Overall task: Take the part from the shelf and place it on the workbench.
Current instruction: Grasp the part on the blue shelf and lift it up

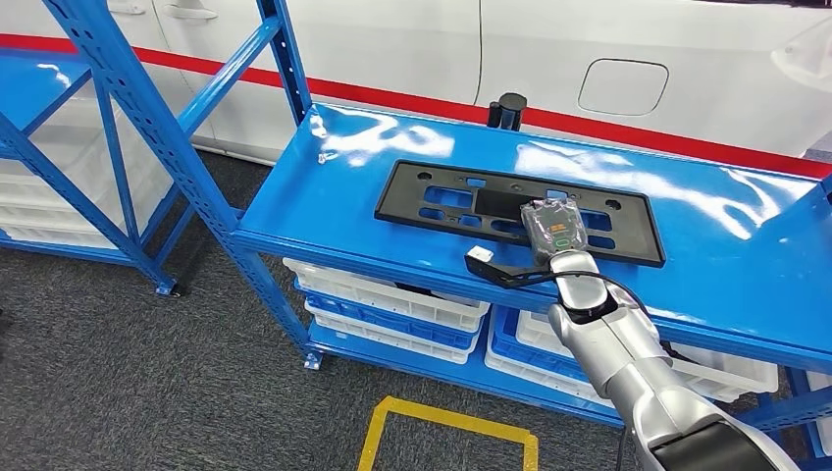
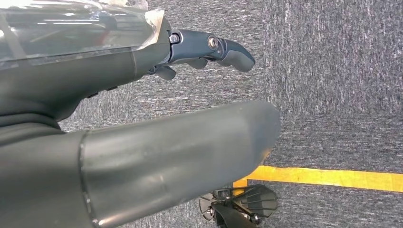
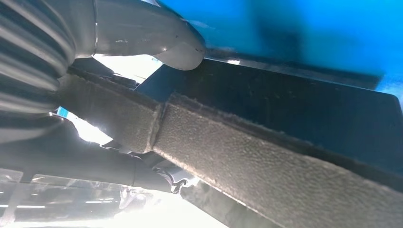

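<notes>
Fingers of the right hand (image 1: 555, 232) reach over the near long edge of the black part (image 1: 461, 201), and the right wrist view, close up, shows the thick grey thumb (image 3: 157, 38) on one face of the dark panel (image 3: 294, 114) while darker fingers (image 3: 95, 164) lie along its other face, so the hand grips the part at that edge. From the head view the hand's back, under a clear cover with a green-lit board beneath, sits on top of the part's right half, and the silver right arm (image 1: 628, 363) comes up to it from the lower right.

That part is a long, flat, black plastic panel with rectangular cut-outs and small holes. It is held just above the glossy blue top shelf (image 1: 392, 147) of a blue metal rack, roughly in the middle of the shelf, its long side running along the shelf's length.

On the left hand (image 2: 142, 109), seen in the left wrist view against grey carpet (image 2: 332, 71), the dark fingers (image 2: 223, 47) are stretched out apart from the thick thumb, with nothing between them. A yellow floor line (image 2: 332, 178) crosses the carpet beyond that hand.

Below the top shelf, white bins (image 1: 392, 299) sit on a lower level of the rack. A second blue rack (image 1: 88, 118) stands to the left. Behind the shelf runs a white car body (image 1: 638, 59) with a red stripe beneath it. A yellow taped outline (image 1: 446, 427) marks the carpet in front of the rack
</notes>
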Controlling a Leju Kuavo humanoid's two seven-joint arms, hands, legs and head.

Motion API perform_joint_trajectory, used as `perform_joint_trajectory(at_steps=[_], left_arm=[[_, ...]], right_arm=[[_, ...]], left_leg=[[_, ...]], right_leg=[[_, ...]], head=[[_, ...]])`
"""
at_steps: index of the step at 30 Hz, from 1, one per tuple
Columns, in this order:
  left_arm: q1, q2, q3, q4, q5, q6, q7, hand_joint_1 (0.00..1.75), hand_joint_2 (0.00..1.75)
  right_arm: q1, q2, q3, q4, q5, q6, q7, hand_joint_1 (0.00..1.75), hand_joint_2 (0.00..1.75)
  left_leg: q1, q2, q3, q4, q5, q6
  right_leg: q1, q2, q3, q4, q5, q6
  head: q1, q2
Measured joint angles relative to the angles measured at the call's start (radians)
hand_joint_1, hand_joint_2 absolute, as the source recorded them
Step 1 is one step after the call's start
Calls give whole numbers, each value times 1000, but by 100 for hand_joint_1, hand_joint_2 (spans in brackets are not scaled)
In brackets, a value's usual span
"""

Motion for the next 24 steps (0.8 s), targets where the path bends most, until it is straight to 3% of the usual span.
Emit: perform_joint_trajectory(at_steps=[10,16,24], left_arm=[[0,-1,0,0,0,2,-9,0,0],[-1,-2,0,0,-8,-3,-14,0,0],[-1,-4,0,0,-13,-6,-6,0,0]], right_arm=[[-6,0,1,0,4,32,8,163,175],[1,-4,-1,-26,-1,0,4,164,175],[94,-17,-88,-307,-273,-138,-156,164,175]], left_leg=[[0,0,1,0,0,0],[0,0,0,0,0,0],[0,1,0,0,0,0]], right_leg=[[0,0,0,0,0,0],[0,0,0,0,0,0],[0,0,-1,0,0,0]], head=[[0,0],[0,0],[0,0]])
